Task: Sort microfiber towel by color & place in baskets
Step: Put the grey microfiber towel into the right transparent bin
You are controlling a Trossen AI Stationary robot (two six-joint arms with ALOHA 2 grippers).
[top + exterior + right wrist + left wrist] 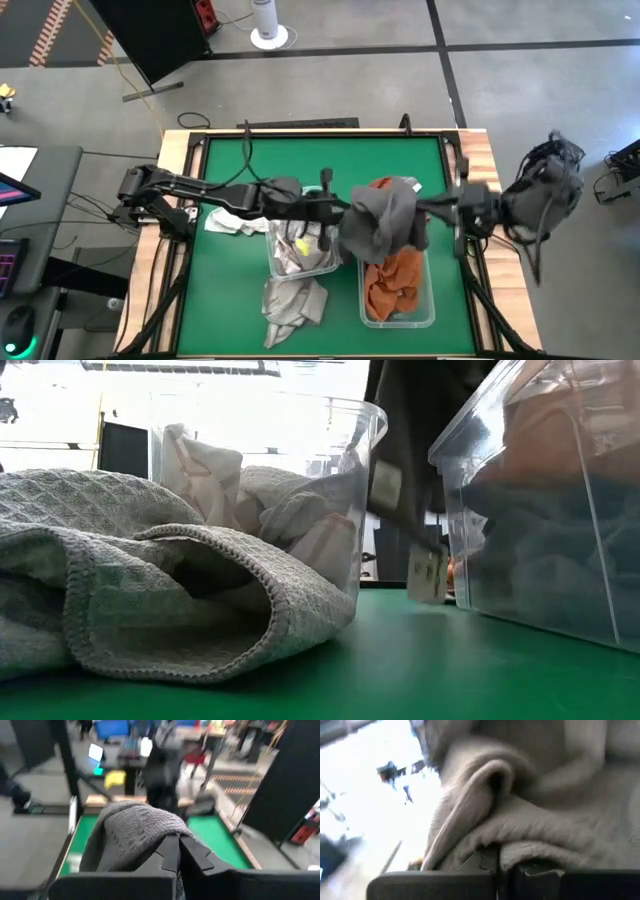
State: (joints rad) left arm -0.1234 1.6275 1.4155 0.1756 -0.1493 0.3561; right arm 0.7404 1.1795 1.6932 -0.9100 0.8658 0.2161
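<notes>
A dark grey towel [385,222] hangs in the air between my two grippers, over the far end of the right basket [432,300], which holds orange towels [395,285]. My left gripper [338,210] reaches in from the left and is shut on the towel. My right gripper [428,212] comes from the right and is shut on it too. The left basket [270,255] holds white and pale towels. In the low view the dark towel [410,450] hangs behind the gap between the two baskets. My left gripper pinches a thick fold of the dark grey towel [510,847] between its two fingers, coming level from the table's left. The towel bunches up over the fingers and is lifted clear. My right gripper pinches the towel's other side [150,827] between its two fingers, from the table's right, slanting slightly down. The cloth drapes slack over the fingertips and hangs below them.
A light grey towel [290,300] lies crumpled on the table at the near end of the left basket, filling the low view's left foreground [150,590]. A white towel [232,222] lies on the table under the left arm. Green table shows at the far side.
</notes>
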